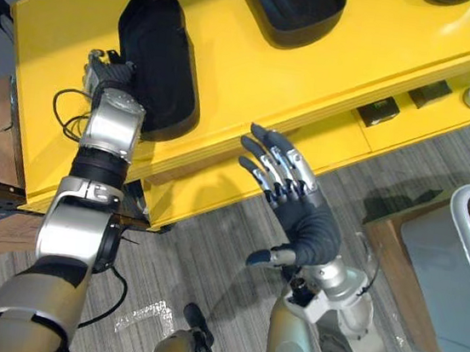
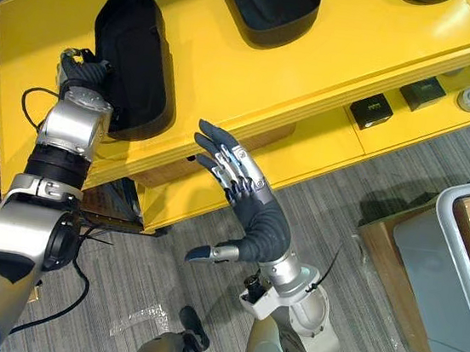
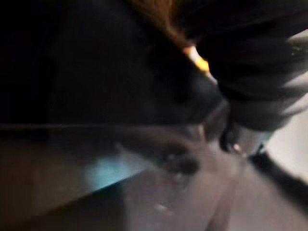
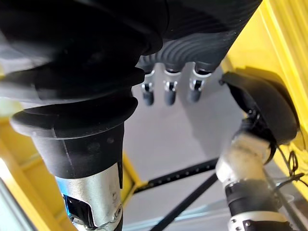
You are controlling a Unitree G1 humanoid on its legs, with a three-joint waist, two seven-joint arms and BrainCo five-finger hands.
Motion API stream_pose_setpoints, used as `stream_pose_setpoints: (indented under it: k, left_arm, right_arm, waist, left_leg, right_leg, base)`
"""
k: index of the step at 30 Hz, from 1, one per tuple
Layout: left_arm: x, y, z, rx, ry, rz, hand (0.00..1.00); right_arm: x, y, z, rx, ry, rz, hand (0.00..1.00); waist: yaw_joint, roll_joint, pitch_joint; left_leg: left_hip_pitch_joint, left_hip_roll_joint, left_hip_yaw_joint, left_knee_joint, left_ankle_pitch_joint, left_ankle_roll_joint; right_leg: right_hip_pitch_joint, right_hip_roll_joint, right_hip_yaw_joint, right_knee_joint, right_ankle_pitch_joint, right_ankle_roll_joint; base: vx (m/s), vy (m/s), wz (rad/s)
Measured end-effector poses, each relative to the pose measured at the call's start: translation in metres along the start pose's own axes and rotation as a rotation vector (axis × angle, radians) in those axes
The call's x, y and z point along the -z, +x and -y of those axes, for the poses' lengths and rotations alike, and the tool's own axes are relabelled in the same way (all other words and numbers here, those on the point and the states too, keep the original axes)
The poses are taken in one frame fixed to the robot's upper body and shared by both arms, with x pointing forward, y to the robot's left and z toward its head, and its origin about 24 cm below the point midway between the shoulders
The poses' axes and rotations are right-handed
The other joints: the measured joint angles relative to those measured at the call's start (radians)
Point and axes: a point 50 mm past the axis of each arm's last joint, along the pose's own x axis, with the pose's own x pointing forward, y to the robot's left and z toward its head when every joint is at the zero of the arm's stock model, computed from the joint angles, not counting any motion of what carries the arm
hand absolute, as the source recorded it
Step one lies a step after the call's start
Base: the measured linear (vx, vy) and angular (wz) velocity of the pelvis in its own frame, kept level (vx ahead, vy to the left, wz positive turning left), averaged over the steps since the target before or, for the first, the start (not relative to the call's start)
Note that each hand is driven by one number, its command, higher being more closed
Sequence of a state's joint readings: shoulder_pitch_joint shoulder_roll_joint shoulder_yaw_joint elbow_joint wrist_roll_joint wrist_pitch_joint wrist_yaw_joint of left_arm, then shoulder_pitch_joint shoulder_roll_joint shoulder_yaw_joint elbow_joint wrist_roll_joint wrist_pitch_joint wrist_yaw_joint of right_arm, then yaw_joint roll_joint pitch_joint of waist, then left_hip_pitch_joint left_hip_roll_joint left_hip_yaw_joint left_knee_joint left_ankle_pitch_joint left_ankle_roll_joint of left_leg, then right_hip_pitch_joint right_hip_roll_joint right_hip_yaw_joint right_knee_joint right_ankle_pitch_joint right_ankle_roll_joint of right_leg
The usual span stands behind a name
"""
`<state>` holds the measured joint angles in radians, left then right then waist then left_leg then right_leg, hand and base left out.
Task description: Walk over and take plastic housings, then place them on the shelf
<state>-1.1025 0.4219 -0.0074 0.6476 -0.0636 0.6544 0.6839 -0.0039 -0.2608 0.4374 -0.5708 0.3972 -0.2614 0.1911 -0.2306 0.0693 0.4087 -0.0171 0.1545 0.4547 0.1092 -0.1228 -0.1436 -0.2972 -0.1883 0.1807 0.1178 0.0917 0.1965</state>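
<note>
One black plastic housing (image 1: 159, 59) is laid flat on the yellow shelf (image 1: 316, 74) with the left hand (image 1: 109, 73) set against its left side, grip impossible to tell, while the right hand (image 1: 302, 223) is held clear, fingers spread, seemingly unneeded.

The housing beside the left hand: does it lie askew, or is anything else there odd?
Nothing stands out. The housing lies flat on the yellow shelf, its near end close to the front edge. The left hand is at its side. A second housing lies farther back.
</note>
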Motion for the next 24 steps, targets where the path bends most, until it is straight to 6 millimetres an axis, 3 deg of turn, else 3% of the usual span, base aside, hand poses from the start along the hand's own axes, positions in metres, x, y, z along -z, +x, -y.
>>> stream_pose_setpoints:
  k: [5,11,17,20,21,22,23,24]
  left_arm:
    - [-0.013,-0.001,-0.015,-0.204,-0.175,0.064,0.00]
    - [-0.082,-0.025,-0.041,-0.345,-0.486,0.328,0.00]
    - [-0.109,-0.049,-0.060,-0.341,-0.690,0.574,0.00]
    - [-0.096,-0.071,-0.074,-0.280,-0.801,0.740,0.00]
    - [-0.073,-0.093,-0.082,-0.165,-0.874,0.832,0.00]
    - [-0.061,-0.102,-0.083,-0.120,-0.897,0.843,0.00]
    - [-0.032,-0.117,-0.083,-0.047,-0.920,0.829,0.00]
    - [-0.005,-0.130,-0.082,0.007,-0.939,0.787,0.00]
  right_arm:
    - [0.004,-0.009,-0.004,0.038,0.033,-0.026,0.00]
    - [0.008,-0.020,-0.017,0.042,0.098,-0.041,0.00]
    - [0.000,-0.015,-0.025,-0.021,0.115,0.018,0.00]
    - [-0.003,-0.009,-0.024,-0.029,0.082,0.047,0.00]
    - [-0.003,-0.002,-0.021,-0.017,0.037,0.058,0.00]
    - [-0.002,0.001,-0.019,-0.003,0.021,0.055,0.00]
    - [0.003,0.006,-0.011,0.035,-0.009,0.042,0.00]
    - [0.008,0.011,-0.001,0.094,-0.031,0.027,1.00]
  waist:
    - [-0.001,-0.013,0.007]
    - [0.000,-0.016,0.005]
    - [0.005,-0.023,0.000]
    - [0.016,-0.025,-0.025]
    - [0.022,-0.023,-0.030]
    - [0.028,-0.022,-0.035]
    - [0.046,-0.021,-0.044]
    - [0.068,-0.023,-0.047]
  left_leg:
    - [0.006,0.000,0.014,0.000,0.000,-0.001]
    - [0.024,-0.002,0.021,-0.012,0.000,-0.001]
    - [0.051,-0.003,-0.010,-0.012,0.001,-0.001]
    - [0.049,-0.003,-0.042,-0.012,0.010,0.001]
    - [0.047,-0.004,-0.073,-0.011,0.012,0.003]
    - [0.047,-0.005,-0.087,-0.011,0.014,0.003]
    - [0.039,-0.006,-0.113,-0.007,0.018,0.005]
    - [0.017,-0.007,-0.146,0.009,0.019,0.008]
  right_leg:
    - [-0.002,0.002,0.012,0.003,0.000,0.000]
    - [0.006,0.002,0.013,0.009,0.000,0.000]
    - [0.056,-0.006,-0.021,0.009,-0.001,-0.002]
    - [0.069,-0.012,-0.048,0.009,-0.002,-0.003]
    - [0.091,-0.019,-0.074,0.008,-0.007,-0.003]
    - [0.097,-0.022,-0.085,0.009,-0.008,-0.003]
    - [0.108,-0.028,-0.106,0.003,-0.008,-0.003]
    - [0.122,-0.037,-0.138,-0.009,-0.008,-0.003]
  base:
    - [0.01,-0.004,-0.04]
    - [0.01,0.001,-0.02]
    - [0.00,0.000,0.09]
    - [-0.01,-0.019,0.28]
    - [-0.01,-0.011,0.41]
    - [-0.02,-0.012,0.53]
    - [-0.02,-0.018,0.63]
    - [-0.03,-0.022,0.68]
